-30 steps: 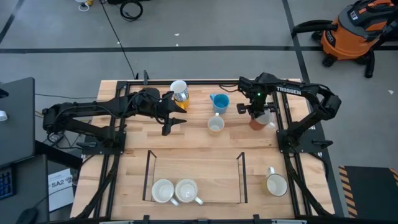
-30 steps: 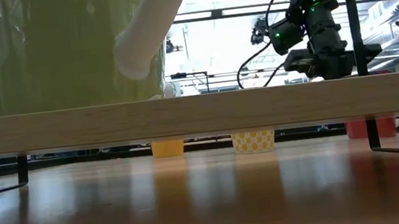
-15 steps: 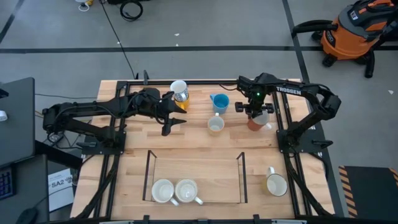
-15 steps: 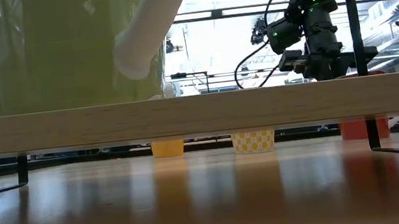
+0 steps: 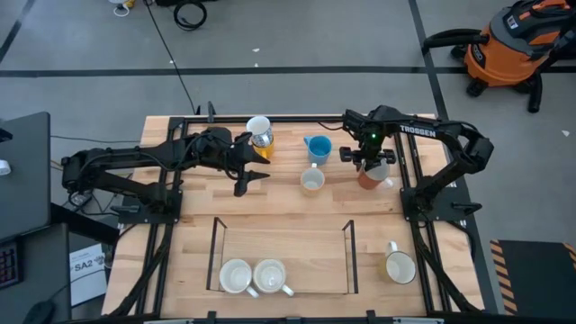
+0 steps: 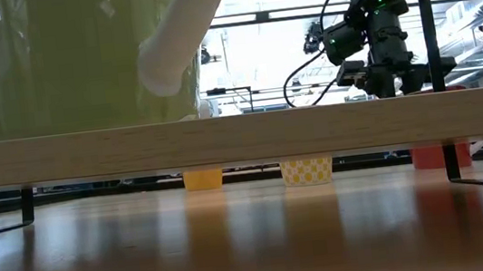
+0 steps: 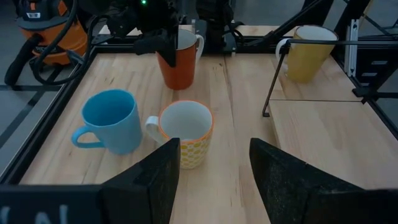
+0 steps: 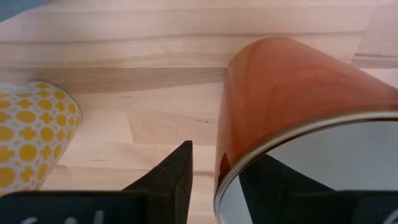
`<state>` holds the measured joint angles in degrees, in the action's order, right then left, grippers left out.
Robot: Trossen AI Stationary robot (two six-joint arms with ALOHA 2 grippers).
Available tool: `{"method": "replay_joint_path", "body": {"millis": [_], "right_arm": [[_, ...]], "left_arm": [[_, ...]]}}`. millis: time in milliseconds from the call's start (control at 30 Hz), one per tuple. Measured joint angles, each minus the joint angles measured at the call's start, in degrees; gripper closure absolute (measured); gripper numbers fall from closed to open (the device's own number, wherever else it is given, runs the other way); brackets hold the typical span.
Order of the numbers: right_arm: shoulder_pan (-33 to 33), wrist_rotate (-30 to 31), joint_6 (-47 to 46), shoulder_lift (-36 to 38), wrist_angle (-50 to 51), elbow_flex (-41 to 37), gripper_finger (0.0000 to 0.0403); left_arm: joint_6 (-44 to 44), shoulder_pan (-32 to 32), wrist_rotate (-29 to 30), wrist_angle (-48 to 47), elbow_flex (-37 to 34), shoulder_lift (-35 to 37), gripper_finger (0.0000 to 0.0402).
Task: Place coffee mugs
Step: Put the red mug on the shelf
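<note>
Opened since before, right pincer (image 5: 367, 163) straddles red-brown mug (image 5: 372, 175) rim; left pincer (image 5: 256, 169) wide, empty.

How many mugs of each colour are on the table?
White mugs, seen from above: 2
Blue mug: 1
Red-brown mug: 1
Yellow-patterned mug: 1
Orange-yellow mug: 1
Yellow mug: 1
Total: 7
</note>
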<state>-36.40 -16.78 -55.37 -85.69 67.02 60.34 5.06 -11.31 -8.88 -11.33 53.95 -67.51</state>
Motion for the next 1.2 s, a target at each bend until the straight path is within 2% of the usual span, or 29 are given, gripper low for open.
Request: {"method": "replay_joint_path", "body": {"millis": [400,800,967,1067,1200], "right_arm": [[0.00,-1.22,1.34,1.86,0.07,0.02,0.0267],[0.00,-1.33,2.80,18.06,-0.02,0.04,0.0267],[0.00,-0.94,11.11,25.50,-0.90,0.04,0.0267],[0.00,-0.74,19.76,28.76,-3.19,0.06,0.0267],[0.00,2.70,32.43,31.35,-7.55,0.09,0.0267]], "left_arm": [[0.01,0.00,-0.01,-0.02,0.00,0.01,0.0202],[0.00,-0.01,0.00,-0.02,0.00,0.00,0.0202],[0.00,-0.02,0.00,-0.02,0.00,0.00,0.0202],[0.00,-0.02,0.00,-0.02,0.00,0.00,0.0202],[0.00,-0.02,0.00,-0.02,0.00,0.00,0.0202]]}}
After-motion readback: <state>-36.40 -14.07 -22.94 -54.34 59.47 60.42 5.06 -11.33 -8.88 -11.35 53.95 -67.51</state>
